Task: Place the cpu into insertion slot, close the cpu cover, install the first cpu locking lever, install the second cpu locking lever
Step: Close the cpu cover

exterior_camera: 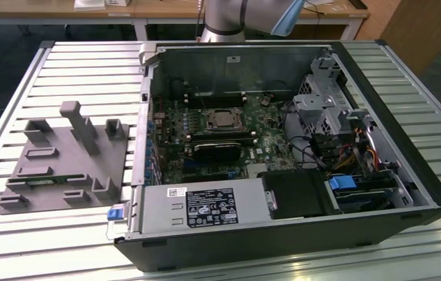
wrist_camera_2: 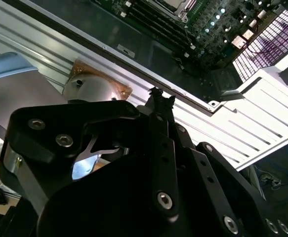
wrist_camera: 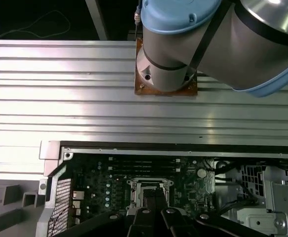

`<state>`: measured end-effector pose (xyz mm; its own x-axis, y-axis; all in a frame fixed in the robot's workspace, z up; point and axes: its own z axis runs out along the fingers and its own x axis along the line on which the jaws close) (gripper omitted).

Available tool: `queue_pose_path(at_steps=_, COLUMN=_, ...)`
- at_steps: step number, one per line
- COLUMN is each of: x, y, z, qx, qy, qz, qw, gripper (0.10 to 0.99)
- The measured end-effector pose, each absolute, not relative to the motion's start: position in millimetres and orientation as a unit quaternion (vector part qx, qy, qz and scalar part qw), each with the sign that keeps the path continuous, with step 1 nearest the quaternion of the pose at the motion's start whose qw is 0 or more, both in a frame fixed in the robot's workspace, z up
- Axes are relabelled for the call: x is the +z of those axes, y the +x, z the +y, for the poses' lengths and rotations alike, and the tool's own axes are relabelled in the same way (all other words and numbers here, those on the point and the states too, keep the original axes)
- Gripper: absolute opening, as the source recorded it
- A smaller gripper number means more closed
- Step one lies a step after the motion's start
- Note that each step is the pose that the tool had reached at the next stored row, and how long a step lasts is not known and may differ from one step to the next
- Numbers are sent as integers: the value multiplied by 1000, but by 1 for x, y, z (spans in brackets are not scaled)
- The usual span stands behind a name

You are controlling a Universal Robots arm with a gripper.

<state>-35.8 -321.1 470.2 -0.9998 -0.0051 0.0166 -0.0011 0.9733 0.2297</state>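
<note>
One relation matters: the chip lies below the tool, inside the computer case, roughly along the line the tool points.

Exterior view: the computer case (exterior_camera: 283, 246) lies open on the slatted desk (exterior_camera: 88, 70). Near the middle of its board, the chip (exterior_camera: 222, 119) appears to be seated in the square socket (exterior_camera: 202, 119). I cannot tell whether the metal frame around it is latched. The arm (exterior_camera: 224, 20) rises from the desk just behind the case's back wall.

First wrist view: the tool (wrist_camera: 155, 200) hangs high over the case, looking down into it. Its tips overlap the socket (wrist_camera: 148, 183) in the picture but are well apart from it in height. The tips look drawn narrow, with nothing visible between them.

Second wrist view: the tool (wrist_camera_2: 156, 94) shows as one dark point against the case's back wall. The chip (wrist_camera_2: 176, 4) is further inside the case, beyond that wall.
</note>
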Motion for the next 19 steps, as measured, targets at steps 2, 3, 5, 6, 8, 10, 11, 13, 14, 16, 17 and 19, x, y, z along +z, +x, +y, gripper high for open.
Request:
queue_pose_path(at_steps=2, x=468, y=-36, z=-322, qx=-116, qy=2, qz=-993, qw=9, gripper=102)
queue_pose_path(at_steps=3, x=467, y=-36, z=-323, qx=-116, qy=2, qz=-993, qw=9, gripper=102)
queue_pose_path(at_steps=5, x=465, y=-36, z=-324, qx=-115, qy=2, qz=-993, qw=9, gripper=102)
queue_pose_path(at_steps=6, x=465, y=-36, z=-325, qx=-114, qy=2, qz=-993, qw=9, gripper=102)
queue_pose_path(at_steps=8, x=464, y=-36, z=-326, qx=-110, qy=1, qz=-994, qw=9, gripper=102)
queue_pose_path(at_steps=10, x=463, y=-36, z=-327, qx=-102, qy=1, qz=-995, qw=9, gripper=102)
queue_pose_path(at_steps=11, x=463, y=-36, z=-327, qx=-98, qy=1, qz=-995, qw=9, gripper=102)
queue_pose_path(at_steps=13, x=461, y=-36, z=-327, qx=-95, qy=1, qz=-995, qw=9, gripper=102)
queue_pose_path(at_steps=14, x=459, y=-36, z=-328, qx=-95, qy=1, qz=-995, qw=9, gripper=102)
queue_pose_path(at_steps=16, x=455, y=-36, z=-329, qx=-95, qy=1, qz=-995, qw=9, gripper=102)
queue_pose_path(at_steps=17, x=453, y=-36, z=-329, qx=-95, qy=1, qz=-995, qw=9, gripper=102)
queue_pose_path(at_steps=19, x=450, y=-36, z=-330, qx=-95, qy=1, qz=-995, qw=9, gripper=102)
